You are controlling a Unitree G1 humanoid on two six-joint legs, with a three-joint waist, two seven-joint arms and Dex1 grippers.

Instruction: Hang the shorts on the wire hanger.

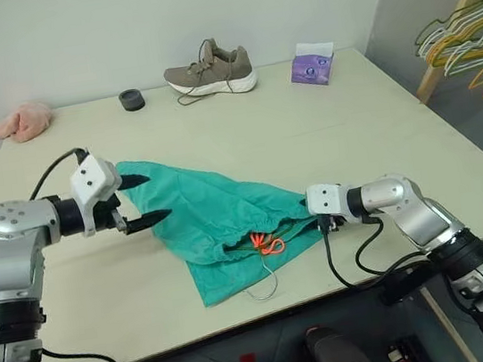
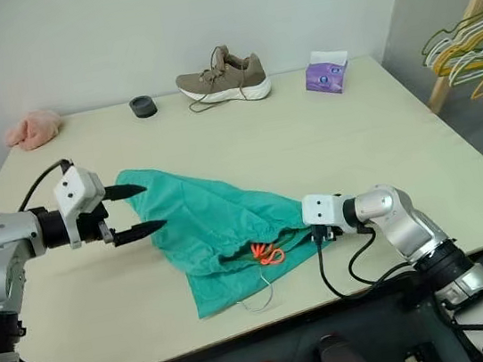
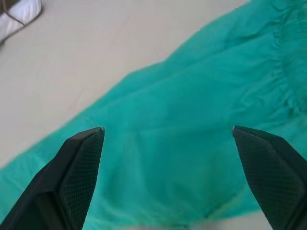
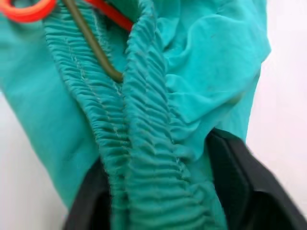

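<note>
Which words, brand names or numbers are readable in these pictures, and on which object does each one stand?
None can be read.
Small purple tissue box: it has pale markings, too small and blurred to read.
Grey-brown sneaker with white sole: no legible brand.
Teal-green fabric shorts: no print visible.

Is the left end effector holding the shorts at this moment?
No. In the left wrist view, the left end effector stands wide open above the shorts, and no fabric lies between its fingers.
</note>
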